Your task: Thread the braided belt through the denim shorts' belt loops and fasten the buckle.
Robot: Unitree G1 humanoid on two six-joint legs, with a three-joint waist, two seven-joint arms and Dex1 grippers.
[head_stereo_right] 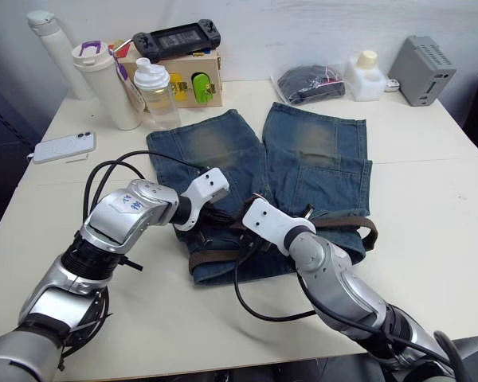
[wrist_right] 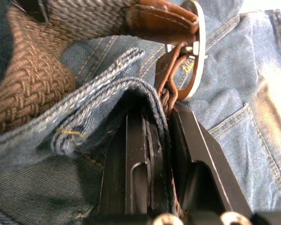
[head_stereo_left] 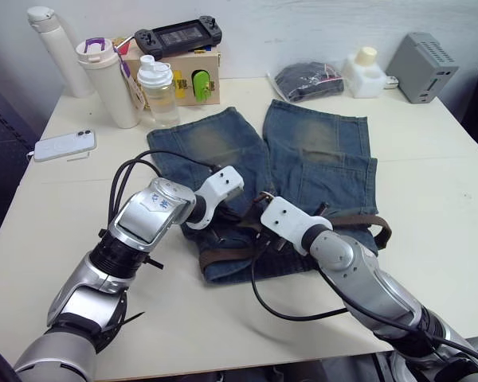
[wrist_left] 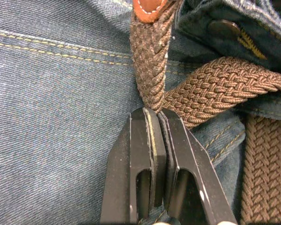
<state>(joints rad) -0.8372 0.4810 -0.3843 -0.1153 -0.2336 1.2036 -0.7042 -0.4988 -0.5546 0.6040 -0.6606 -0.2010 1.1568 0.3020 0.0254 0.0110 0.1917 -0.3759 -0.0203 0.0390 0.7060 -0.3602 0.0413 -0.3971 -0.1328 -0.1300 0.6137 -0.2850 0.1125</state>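
Observation:
The denim shorts (head_stereo_left: 319,151) lie flat mid-table, waistband toward me. The braided belt (head_stereo_left: 366,221) runs along that waistband and loops off its right end. In the left wrist view my left gripper (wrist_left: 154,112) is shut on the woven strap a little below its tan leather tip (wrist_left: 150,7), beside the shorts' metal button (wrist_left: 222,28). My right gripper (wrist_right: 164,110) is shut on the leather end by the silver buckle (wrist_right: 196,47), with a fold of waistband denim caught between the fingers. I cannot make out the belt loops.
A phone (head_stereo_left: 64,146) lies at the left. At the back stand a thermos (head_stereo_left: 56,48), a tumbler (head_stereo_left: 111,83), a shaker bottle (head_stereo_left: 159,91), a box (head_stereo_left: 195,76) with a game console (head_stereo_left: 179,36), bagged dark cloth (head_stereo_left: 307,79), a white bottle (head_stereo_left: 365,72) and a grey box (head_stereo_left: 422,68).

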